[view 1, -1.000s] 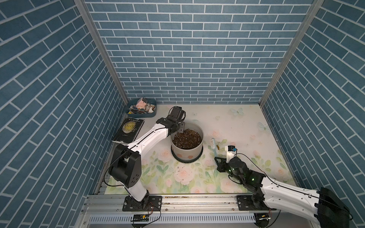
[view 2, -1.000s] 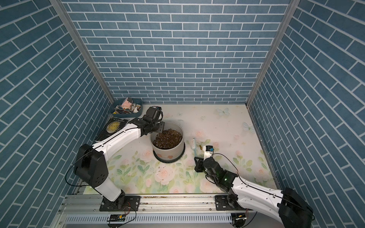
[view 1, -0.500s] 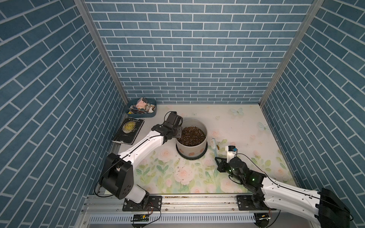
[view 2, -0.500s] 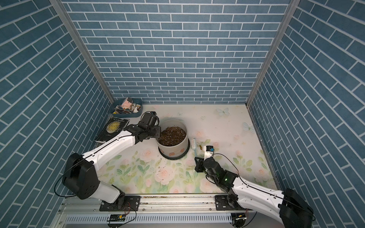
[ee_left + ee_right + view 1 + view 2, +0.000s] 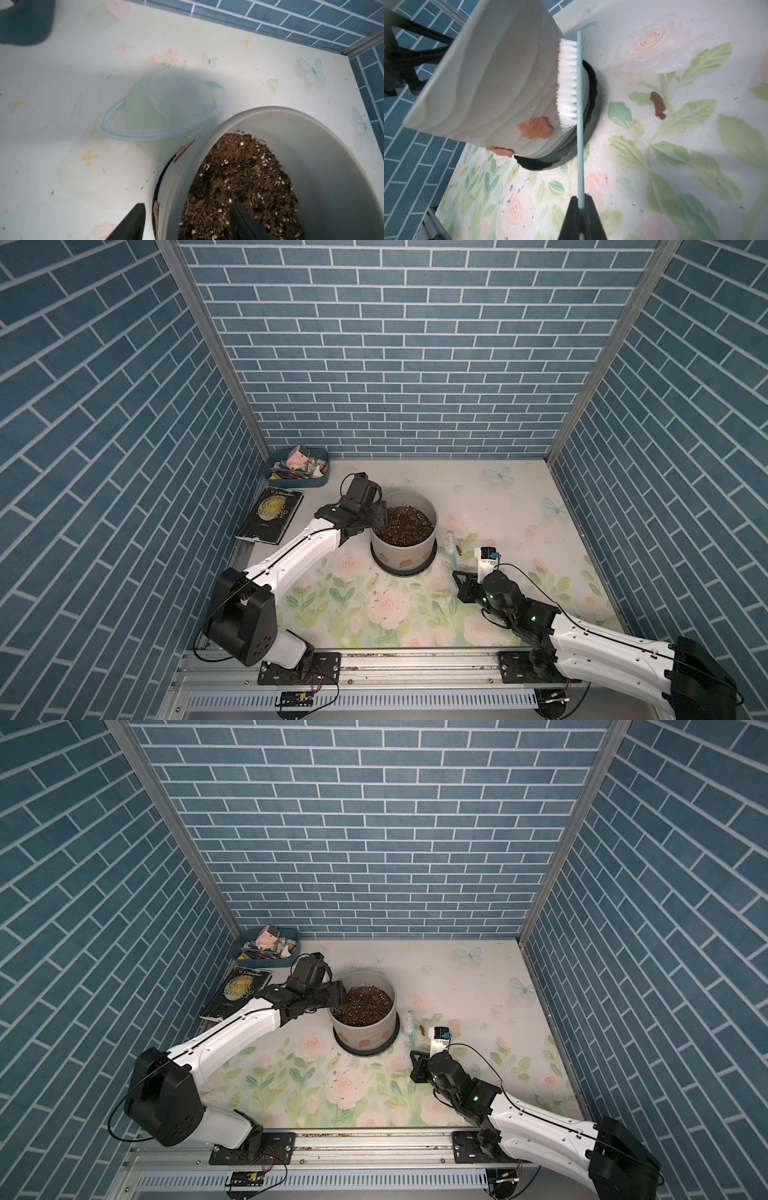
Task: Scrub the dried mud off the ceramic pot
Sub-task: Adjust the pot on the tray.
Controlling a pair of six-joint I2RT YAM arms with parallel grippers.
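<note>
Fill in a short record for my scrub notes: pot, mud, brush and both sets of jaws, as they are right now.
pot: upright on black saucer, filled with soil
mud: patches stuck on pot wall; one flake loose on mat
brush: bristles clear of pot, in the air just to its right
left jaws: open, astride pot rim
right jaws: shut on brush handle

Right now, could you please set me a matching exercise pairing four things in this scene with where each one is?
Things:
1 brush
2 book
3 blue tray
4 loose mud flake

Places:
A far left corner
B lying just right of the ceramic pot
C clamped in the right gripper
D lying flat, on the near side of the blue tray

Pairs: 1-C, 2-D, 3-A, 4-B
</note>
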